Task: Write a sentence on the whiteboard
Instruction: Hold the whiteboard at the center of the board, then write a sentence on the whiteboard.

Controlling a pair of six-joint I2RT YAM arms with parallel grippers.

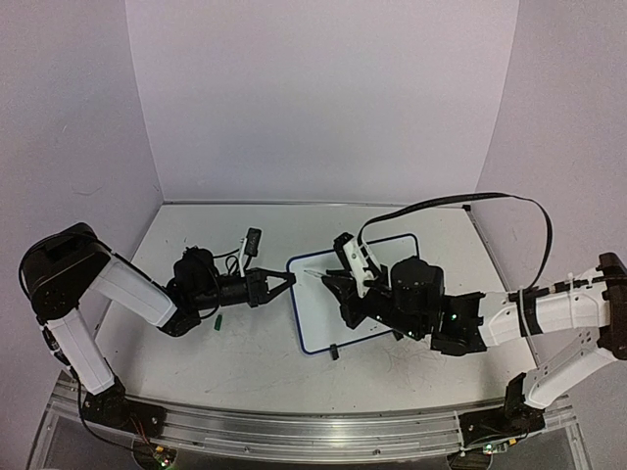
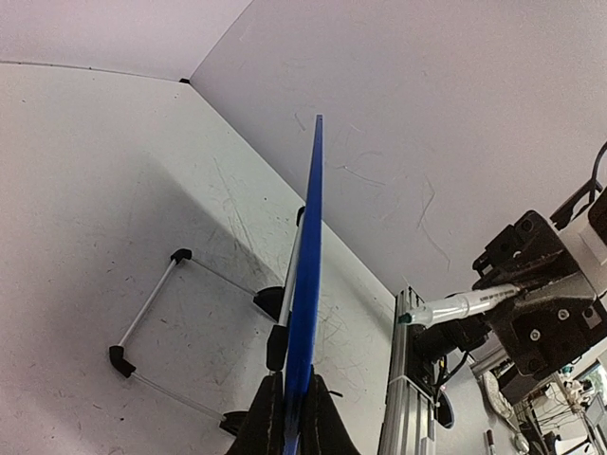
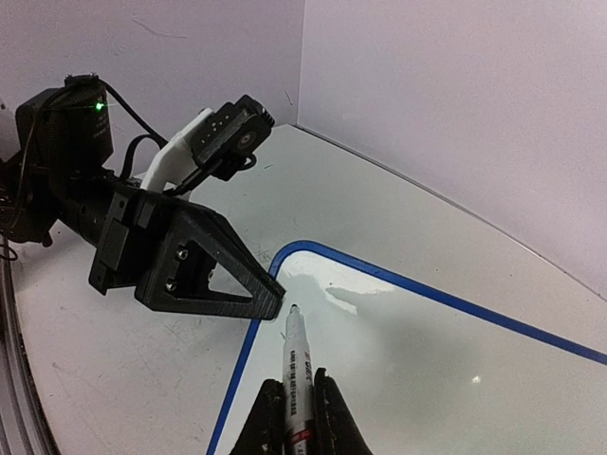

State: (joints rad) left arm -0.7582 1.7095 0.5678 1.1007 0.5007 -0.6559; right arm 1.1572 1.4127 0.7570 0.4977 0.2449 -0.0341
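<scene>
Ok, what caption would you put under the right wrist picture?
Right pincer holds a marker over the whiteboard corner while the left pincer clamps its edge.

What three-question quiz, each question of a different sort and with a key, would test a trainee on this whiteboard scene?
1. True or false: the left hand is clamped on the rim of the whiteboard.
2. What does the right hand hold? A) an eraser B) a marker C) nothing
3. Fill in: the marker's tip points toward a rounded ____ of the whiteboard.

Key: 1 true; 2 B; 3 corner.
</scene>
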